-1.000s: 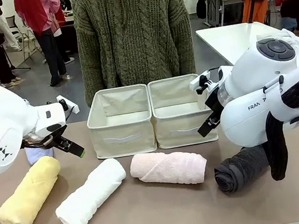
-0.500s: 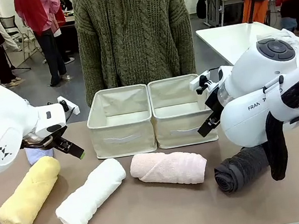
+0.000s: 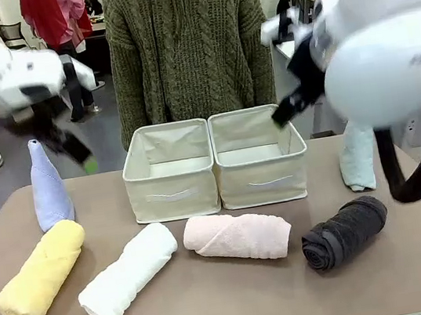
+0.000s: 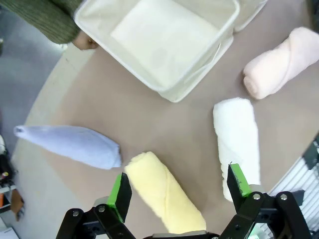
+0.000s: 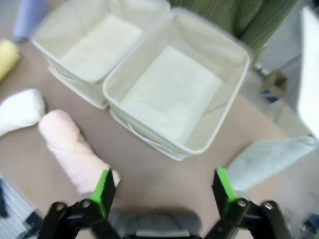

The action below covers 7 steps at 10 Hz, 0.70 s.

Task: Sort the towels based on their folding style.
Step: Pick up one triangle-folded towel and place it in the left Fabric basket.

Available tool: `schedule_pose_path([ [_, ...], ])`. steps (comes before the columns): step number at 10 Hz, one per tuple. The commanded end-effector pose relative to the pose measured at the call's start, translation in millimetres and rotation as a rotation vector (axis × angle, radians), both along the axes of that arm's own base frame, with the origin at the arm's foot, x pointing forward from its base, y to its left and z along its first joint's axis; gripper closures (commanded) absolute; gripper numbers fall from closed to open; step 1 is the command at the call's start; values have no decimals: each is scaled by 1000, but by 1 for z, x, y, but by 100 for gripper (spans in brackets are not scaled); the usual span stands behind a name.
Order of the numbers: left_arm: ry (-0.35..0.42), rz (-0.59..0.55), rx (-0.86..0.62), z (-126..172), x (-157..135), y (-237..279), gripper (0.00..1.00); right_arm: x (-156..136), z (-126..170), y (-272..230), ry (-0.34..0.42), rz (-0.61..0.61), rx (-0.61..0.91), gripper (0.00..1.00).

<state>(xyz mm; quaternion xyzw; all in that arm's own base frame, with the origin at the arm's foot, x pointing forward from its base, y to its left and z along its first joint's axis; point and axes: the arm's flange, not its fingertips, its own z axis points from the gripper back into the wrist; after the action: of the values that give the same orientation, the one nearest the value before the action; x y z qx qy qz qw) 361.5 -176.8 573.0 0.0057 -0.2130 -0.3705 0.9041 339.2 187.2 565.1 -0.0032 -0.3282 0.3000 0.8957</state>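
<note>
Four rolled towels lie in a row along the near table: yellow (image 3: 41, 271), white (image 3: 129, 274), pink (image 3: 238, 236) and dark grey (image 3: 345, 232). A lavender cone towel (image 3: 47, 190) stands at the far left and a pale grey-blue cone towel (image 3: 357, 155) at the far right. My left gripper (image 4: 179, 189) hangs open high above the yellow roll (image 4: 164, 194) and white roll (image 4: 237, 134). My right gripper (image 5: 164, 186) is open too, above the dark grey roll (image 5: 154, 219), with the pink roll (image 5: 72, 147) to one side. Neither holds anything.
Two beige fabric bins, the left one (image 3: 174, 202) and the right one (image 3: 262, 185), stand side by side at the table's middle back. A person in a green knit sweater (image 3: 185, 42) stands right behind them. Both arms are blurred in the front view.
Both arms have swung up from low over the table to high above it. The two cone towels, which the arms mostly hid before, now stand in plain sight. The towels have not moved.
</note>
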Motion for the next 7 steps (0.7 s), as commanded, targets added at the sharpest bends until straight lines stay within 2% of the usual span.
schedule_pose_path([
  [1, -48, -25, -1, 47, -2, -9, 0, -25, 50, 21, 7, -31, -76, 0],
  [3, -104, -10, 3, 71, -21, -3, 0, -49, 65, 26, 9, -47, -140, 0],
  [4, -67, -18, -15, 70, -13, -8, 0, -42, 67, 18, -13, -9, -54, 0],
  [7, -67, -18, -15, 70, -13, -8, 0, -42, 67, 18, -13, -9, -54, 0],
])
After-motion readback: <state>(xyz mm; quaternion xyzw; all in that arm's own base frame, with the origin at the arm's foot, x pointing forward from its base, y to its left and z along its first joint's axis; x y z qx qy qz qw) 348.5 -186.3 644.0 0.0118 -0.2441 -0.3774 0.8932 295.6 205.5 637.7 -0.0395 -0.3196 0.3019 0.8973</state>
